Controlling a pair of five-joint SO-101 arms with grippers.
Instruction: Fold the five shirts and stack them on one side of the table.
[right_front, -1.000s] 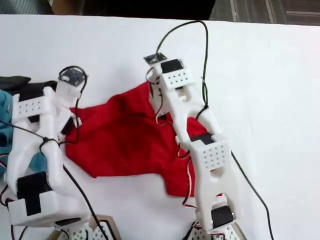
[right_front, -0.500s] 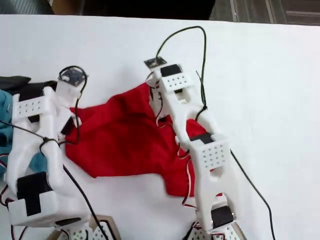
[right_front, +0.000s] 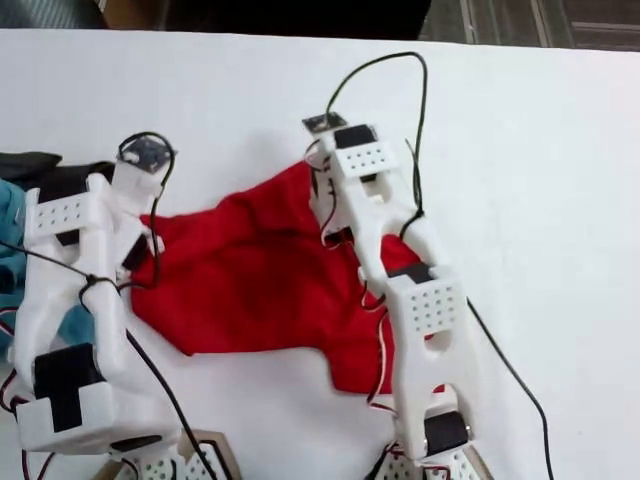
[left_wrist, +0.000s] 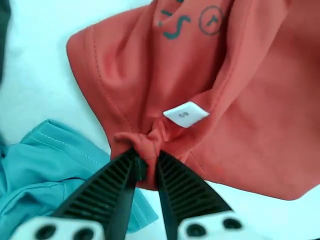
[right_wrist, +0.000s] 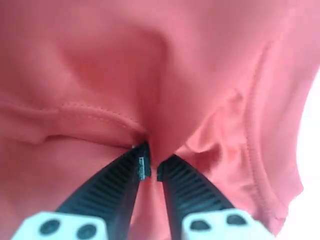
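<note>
The red shirt (right_front: 250, 280) lies crumpled on the worktop (right_front: 520, 150), stretched out between both arms. The left end effector (left_wrist: 147, 160) is pinched tight on its collar edge — the right end effector (right_wrist: 150, 161) on a fold at its other end. A teal shirt (left_wrist: 45, 165) sits just beside it.

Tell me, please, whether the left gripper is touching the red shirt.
Touching. The left wrist view shows the left gripper shut on a bunched fold of the red shirt.

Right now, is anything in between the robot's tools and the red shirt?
No, nothing visible. The left tool is shut on a bunch of the red shirt, and the right tool is shut on another fold of it.
</note>
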